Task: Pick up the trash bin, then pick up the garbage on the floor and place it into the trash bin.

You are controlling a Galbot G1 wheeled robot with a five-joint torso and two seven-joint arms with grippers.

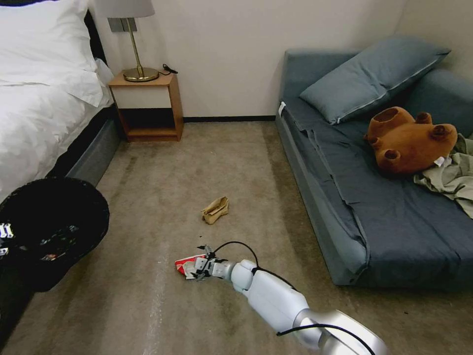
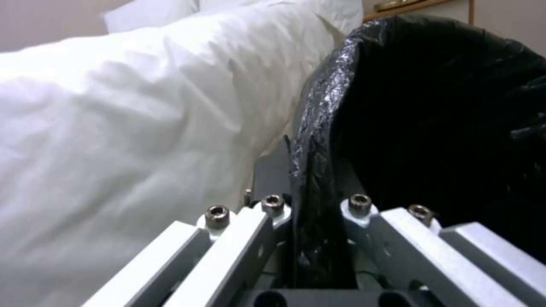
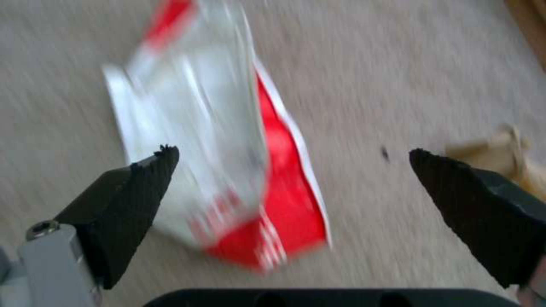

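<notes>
I have the right gripper (image 1: 197,268) down at the carpet (image 1: 162,197), its fingers (image 3: 128,200) spread wide on either side of the red-and-white wrapper (image 3: 227,166), which lies flat on the floor between them, not yet pinched. From the head camera the wrapper (image 1: 183,264) sits just ahead of that gripper, and the crumpled brown paper bag (image 1: 215,209) lies farther out on the carpet, well apart from it (its tan edge also shows past one finger in the right wrist camera). My left gripper (image 2: 315,213) is clamped on the rim of the trash bin (image 2: 432,111), black liner squeezed between the fingers, and the bin (image 1: 51,229) is held up at my left, beside the white bed (image 1: 34,113).
</notes>
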